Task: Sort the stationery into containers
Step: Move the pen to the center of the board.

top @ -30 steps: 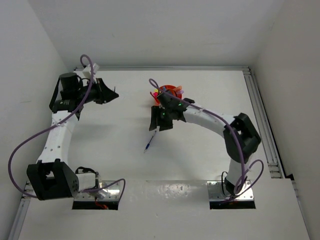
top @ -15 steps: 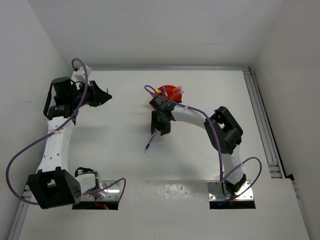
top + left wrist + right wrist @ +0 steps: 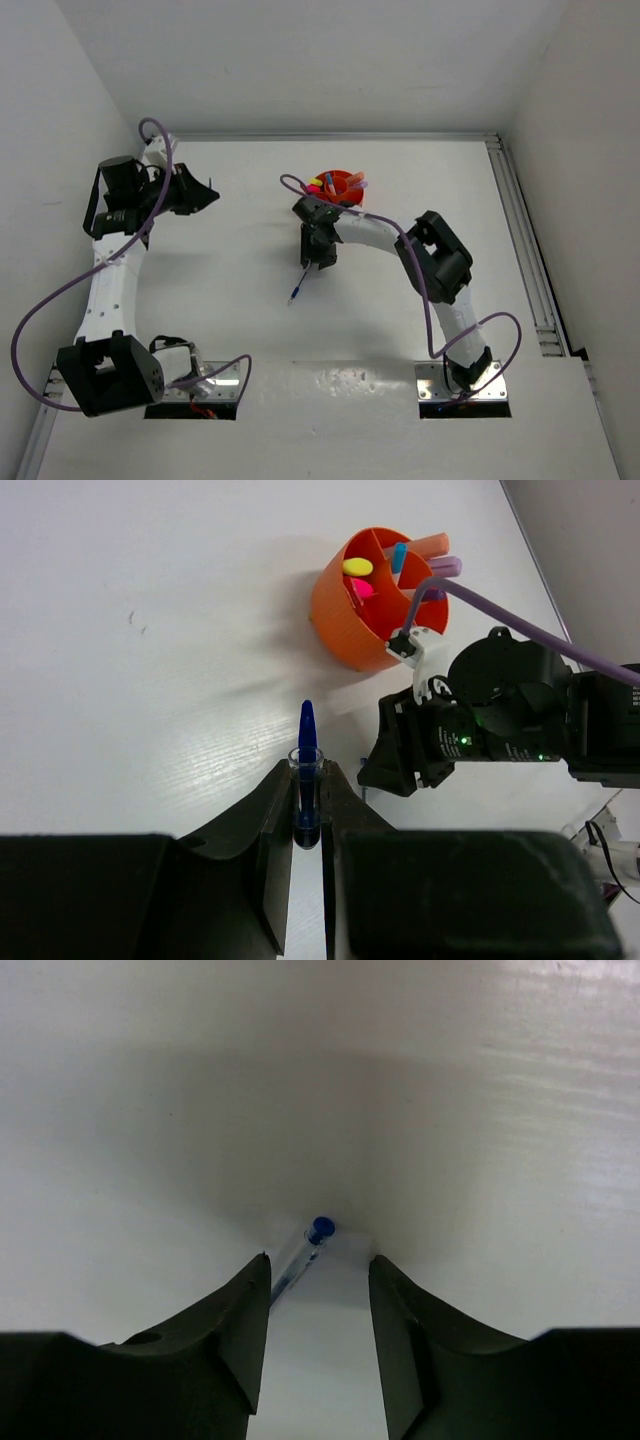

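My left gripper point(image 3: 208, 193) is at the far left of the table, shut on a thin blue pen point(image 3: 307, 728) that sticks out past its fingertips point(image 3: 282, 780). The orange tub point(image 3: 340, 186) stands at the back centre and holds several markers and pens; it also shows in the left wrist view point(image 3: 352, 620). My right gripper point(image 3: 318, 256) hangs open just in front of the tub. A second blue pen point(image 3: 297, 285) lies on the table below it. In the right wrist view this pen point(image 3: 318, 1230) lies between the open fingers, partly hidden behind the left finger point(image 3: 235, 1320).
The right arm's wrist point(image 3: 500, 715) fills the right side of the left wrist view, beside the tub. A metal rail point(image 3: 522, 240) runs along the table's right edge. White walls close in the left, back and right.
My right gripper has come down toward the table and its arm has folded in, staying above the pen on the table. My left gripper has drawn back a little to the left with its pen.
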`<act>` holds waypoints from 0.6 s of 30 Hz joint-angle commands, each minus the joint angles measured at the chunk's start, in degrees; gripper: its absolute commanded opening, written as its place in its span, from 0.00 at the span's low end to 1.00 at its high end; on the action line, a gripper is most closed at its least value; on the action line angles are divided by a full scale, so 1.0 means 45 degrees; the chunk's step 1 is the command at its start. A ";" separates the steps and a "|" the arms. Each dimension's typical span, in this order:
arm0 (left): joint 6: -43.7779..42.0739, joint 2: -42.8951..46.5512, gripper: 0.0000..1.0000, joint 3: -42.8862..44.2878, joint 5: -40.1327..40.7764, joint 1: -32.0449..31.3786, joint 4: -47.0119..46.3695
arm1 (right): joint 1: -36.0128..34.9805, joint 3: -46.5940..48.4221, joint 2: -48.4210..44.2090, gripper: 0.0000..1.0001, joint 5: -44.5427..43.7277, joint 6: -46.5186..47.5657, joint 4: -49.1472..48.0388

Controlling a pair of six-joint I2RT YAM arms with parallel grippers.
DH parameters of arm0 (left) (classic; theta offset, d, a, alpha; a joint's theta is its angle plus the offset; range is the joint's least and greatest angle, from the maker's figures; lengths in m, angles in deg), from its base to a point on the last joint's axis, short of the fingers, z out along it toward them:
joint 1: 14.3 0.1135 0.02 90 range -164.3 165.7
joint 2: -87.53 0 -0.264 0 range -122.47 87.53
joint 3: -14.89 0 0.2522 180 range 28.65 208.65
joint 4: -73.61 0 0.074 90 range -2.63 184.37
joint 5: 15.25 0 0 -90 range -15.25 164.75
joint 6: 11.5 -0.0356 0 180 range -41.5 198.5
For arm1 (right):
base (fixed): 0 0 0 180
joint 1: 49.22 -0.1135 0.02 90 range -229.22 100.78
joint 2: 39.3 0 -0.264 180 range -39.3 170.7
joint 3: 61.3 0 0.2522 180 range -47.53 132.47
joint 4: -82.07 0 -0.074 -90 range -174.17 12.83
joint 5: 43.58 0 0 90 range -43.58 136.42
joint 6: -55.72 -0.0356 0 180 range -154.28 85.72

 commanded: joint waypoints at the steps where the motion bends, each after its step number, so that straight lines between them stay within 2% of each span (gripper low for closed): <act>1: -0.0285 0.0124 0.00 -0.0056 -0.0303 0.0325 0.0040 | -0.0167 0.0663 0.0286 0.42 -0.0575 0.0634 -0.0116; 3: -0.0344 0.0144 0.00 -0.0095 -0.0304 0.0403 0.0117 | -0.0225 0.0683 0.0385 0.39 -0.0635 0.0849 -0.0194; 6: -0.0499 0.0202 0.00 -0.0115 -0.0362 0.0501 0.0293 | -0.0206 0.0276 0.0289 0.29 -0.0810 0.1260 -0.0194; 7: -0.0539 0.0183 0.00 -0.0115 -0.0362 0.0559 0.0313 | -0.0225 0.0080 0.0114 0.23 -0.0869 0.1377 -0.0214; 11: -0.0559 0.0144 0.00 -0.0193 -0.0499 0.0599 0.0255 | -0.0050 -0.1208 -0.0843 0.12 -0.0967 0.1767 -0.0311; 18: -0.0286 -0.0012 0.00 -0.0467 -0.0811 0.0599 -0.0116 | 0.0867 -0.3181 -0.2503 0.00 -0.0948 0.1710 -0.0351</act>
